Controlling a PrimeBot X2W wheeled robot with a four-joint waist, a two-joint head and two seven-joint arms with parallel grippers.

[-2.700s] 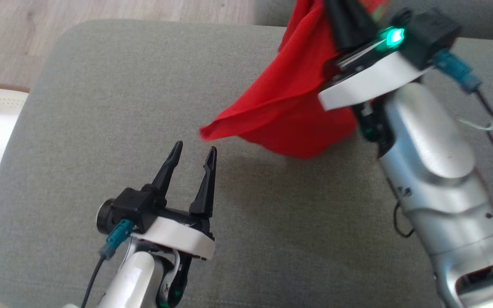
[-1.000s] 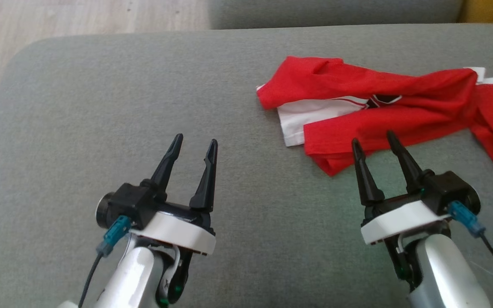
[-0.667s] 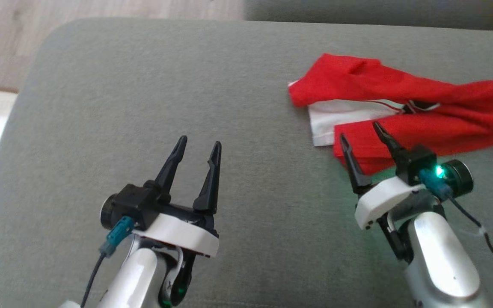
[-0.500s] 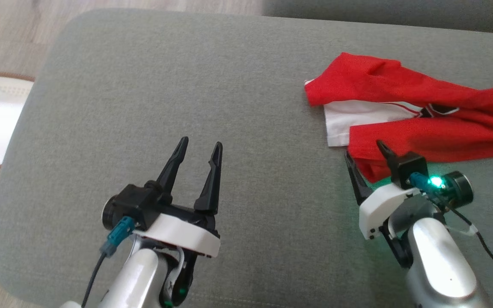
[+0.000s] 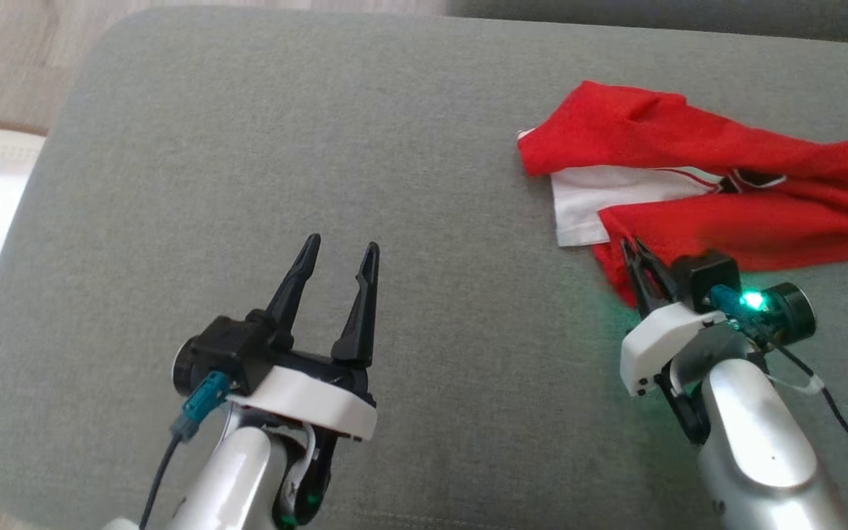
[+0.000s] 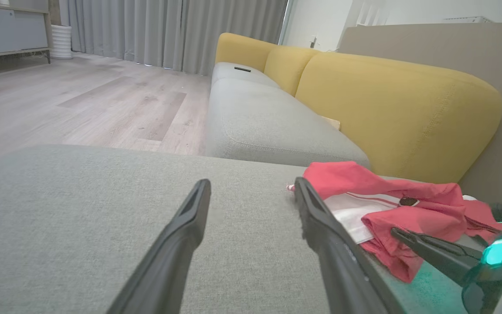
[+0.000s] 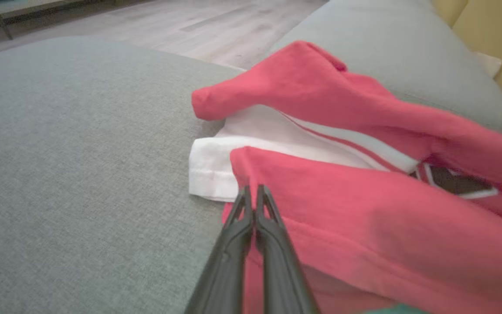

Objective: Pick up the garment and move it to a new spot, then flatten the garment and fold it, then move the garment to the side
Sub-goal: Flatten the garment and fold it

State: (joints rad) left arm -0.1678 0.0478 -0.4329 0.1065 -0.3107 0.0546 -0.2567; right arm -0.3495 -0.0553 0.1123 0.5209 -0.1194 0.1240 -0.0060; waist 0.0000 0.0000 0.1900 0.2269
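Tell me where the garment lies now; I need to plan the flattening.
In the head view the garment lies crumpled on the grey cushion's right side, its near edge at the right gripper.

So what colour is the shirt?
The shirt is red with a white part, clearest in the right wrist view.

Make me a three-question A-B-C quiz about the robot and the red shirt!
1. Where does the shirt lie? A in a basket; B on the grey cushion; C on a chair.
2. What colours is the shirt? A red and white; B blue; C black and green.
3. How are the fingers of the right gripper? A wide apart; B holding a cup; C closed together.
Answers: B, grey fabric lies under it; A, red folds show a white panel; C, the fingers meet at the shirt's red edge.
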